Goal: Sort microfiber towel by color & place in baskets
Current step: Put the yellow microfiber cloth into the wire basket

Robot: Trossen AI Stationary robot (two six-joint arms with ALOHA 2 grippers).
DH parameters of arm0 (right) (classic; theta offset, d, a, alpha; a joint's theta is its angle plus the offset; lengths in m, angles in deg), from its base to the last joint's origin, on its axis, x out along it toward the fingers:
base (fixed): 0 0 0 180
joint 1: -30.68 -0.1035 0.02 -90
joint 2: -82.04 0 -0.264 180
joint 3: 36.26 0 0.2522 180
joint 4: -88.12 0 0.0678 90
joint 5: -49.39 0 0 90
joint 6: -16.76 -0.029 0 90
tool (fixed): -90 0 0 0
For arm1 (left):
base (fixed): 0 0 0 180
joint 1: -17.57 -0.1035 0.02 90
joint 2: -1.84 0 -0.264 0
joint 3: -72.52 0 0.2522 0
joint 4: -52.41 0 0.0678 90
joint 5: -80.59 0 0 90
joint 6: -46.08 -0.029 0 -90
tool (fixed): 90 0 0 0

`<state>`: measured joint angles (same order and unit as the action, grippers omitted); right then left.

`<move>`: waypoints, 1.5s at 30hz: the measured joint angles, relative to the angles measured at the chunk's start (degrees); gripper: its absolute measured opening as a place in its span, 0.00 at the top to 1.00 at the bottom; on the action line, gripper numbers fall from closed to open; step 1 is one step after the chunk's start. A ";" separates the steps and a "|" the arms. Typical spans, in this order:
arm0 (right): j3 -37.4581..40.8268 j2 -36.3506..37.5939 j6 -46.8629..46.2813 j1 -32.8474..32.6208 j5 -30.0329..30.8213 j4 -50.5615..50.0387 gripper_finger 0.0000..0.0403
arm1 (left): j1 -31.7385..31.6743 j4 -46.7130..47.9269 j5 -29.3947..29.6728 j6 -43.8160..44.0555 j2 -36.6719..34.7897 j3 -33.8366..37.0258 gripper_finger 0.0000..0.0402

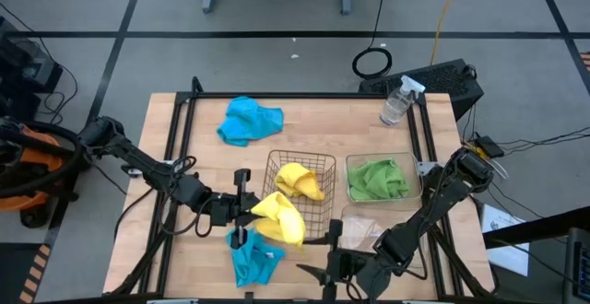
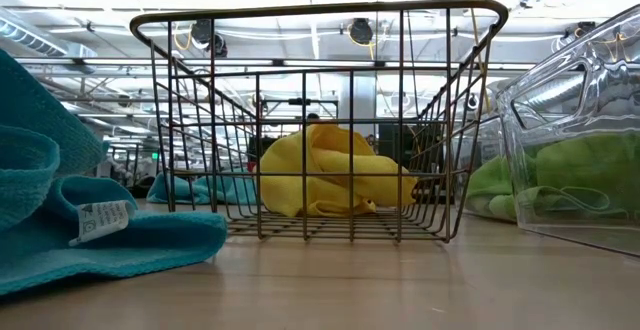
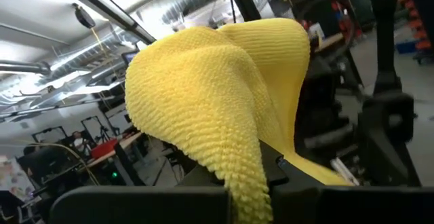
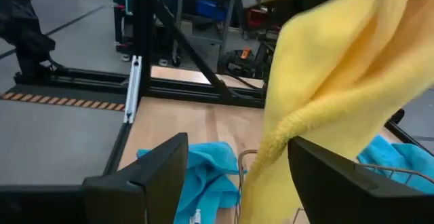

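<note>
My left gripper [image 1: 247, 208] is shut on a yellow towel [image 1: 279, 217], by the near left corner of the brownish wire basket [image 1: 324, 168]. Another yellow towel [image 1: 300, 181] lies in that basket and shows in the low view [image 2: 325, 170]. A green towel [image 1: 378, 180] lies in a clear tub [image 1: 350, 161]. A second clear tub [image 1: 364, 228] stands nearer. One blue towel [image 1: 249, 120] lies at the far left. Another [image 1: 253, 258] lies near the front. My right gripper [image 1: 323, 258] is open by the front edge, right of the held towel. My left gripper pinches a bunched fold of the yellow towel [image 3: 244, 183] between its two fingers, coming level from the table's left. The towel bulges up and forward past the fingers [image 3: 224, 95]. Whether it is clear of the basket's rim, I cannot tell.
A clear spray bottle [image 1: 398, 101] stands at the far right corner. The near blue towel [image 2: 60, 220] lies just left of the wire basket [image 2: 320, 15] in the low view. Bare wood shows in the middle of the far half.
</note>
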<state>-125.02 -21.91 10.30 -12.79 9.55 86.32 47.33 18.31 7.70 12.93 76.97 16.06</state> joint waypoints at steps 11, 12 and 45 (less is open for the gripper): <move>0.00 -0.10 -1.90 3.58 5.80 0.15 0.40 | 0.00 -1.17 -0.75 2.43 -0.04 0.00 0.97; 0.00 -0.62 -1.88 4.43 3.95 1.06 0.41 | 0.02 -1.34 -0.80 2.43 -0.04 0.00 0.97; 0.02 1.18 12.90 7.03 -0.77 11.78 0.96 | -1.35 10.21 -5.07 8.75 3.65 0.00 0.97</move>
<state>-125.00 -20.73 23.21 -5.76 8.78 98.11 45.99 28.53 2.63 21.68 80.62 16.06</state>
